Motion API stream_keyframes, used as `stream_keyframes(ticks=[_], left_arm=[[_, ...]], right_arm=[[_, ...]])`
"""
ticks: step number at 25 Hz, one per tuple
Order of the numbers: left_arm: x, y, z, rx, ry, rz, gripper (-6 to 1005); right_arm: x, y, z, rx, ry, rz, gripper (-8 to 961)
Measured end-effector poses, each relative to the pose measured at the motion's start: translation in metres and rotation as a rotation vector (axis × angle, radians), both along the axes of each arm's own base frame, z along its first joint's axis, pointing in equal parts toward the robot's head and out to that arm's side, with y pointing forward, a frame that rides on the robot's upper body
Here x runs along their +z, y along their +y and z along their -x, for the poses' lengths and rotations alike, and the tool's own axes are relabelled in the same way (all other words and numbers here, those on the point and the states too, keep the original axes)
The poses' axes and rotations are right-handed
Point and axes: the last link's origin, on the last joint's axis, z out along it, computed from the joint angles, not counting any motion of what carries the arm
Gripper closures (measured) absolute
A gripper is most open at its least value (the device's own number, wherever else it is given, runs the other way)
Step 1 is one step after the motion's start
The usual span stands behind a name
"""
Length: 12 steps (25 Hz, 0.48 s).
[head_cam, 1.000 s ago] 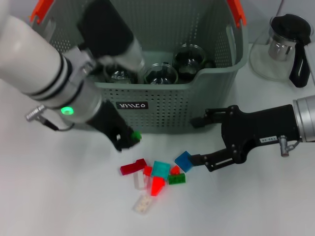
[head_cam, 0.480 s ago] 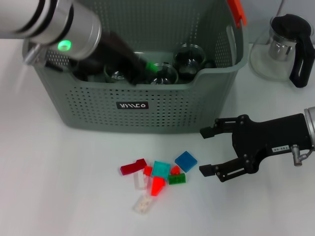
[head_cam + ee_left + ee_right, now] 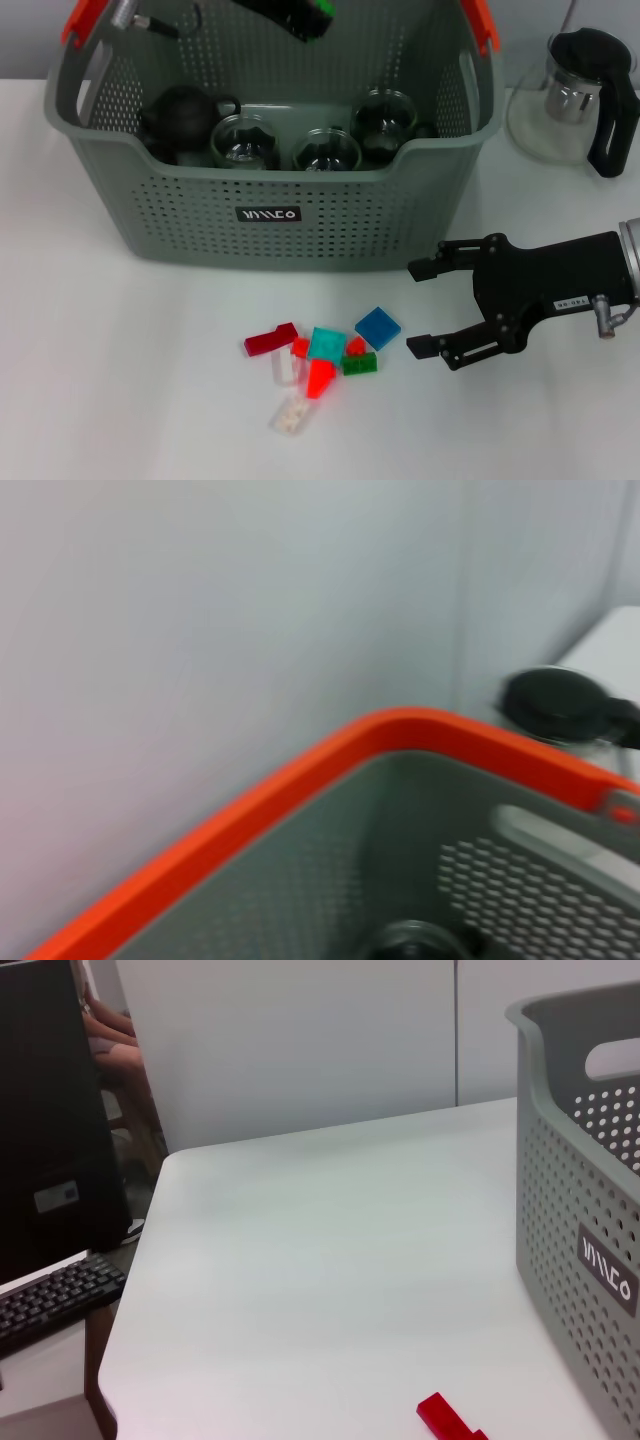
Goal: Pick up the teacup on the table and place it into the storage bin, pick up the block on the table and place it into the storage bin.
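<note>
Above the grey-green perforated plastic storage bin, the left gripper apparently pinches a small green block, ready for release. Beside the loose coloured blocks, the right gripper hovers spread, empty.

Light fell evenly and brightly from above, and the white bench showed almost no glare. Shadows were soft: a faint one lay just in front of the storage bin, another under the right gripper. The red blocks near the bin looked overexposed and glowing. The glass pot beside the bin carried small highlights. The left wrist view was smeared with blur, the bin's orange rim soft-edged.
</note>
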Motion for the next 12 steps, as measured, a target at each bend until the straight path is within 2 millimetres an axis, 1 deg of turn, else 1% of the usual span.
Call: stream_keyframes(ticks=[1,2,6,10,12], left_arm=[[-0.005,0.010,0.005,0.021,-0.006,-0.017,803],[-0.005,0.010,0.005,0.021,-0.006,-0.017,802],[-0.010,0.020,0.012,0.045,-0.022,-0.050,799],[-0.009,0.024,0.017,0.066,-0.057,-0.083,795],[-0.007,0.025,0.020,0.075,-0.070,-0.092,725]], right_arm=[[0.000,0.000,0.000,0.001,0.000,0.000,11],[0.000,0.000,0.001,0.002,0.000,-0.001,11],[0.000,0.002,0.002,0.006,0.000,-0.002,11],[0.000,0.002,0.003,0.009,-0.002,-0.002,12],[0.000,0.002,0.003,0.011,-0.003,-0.001,12]])
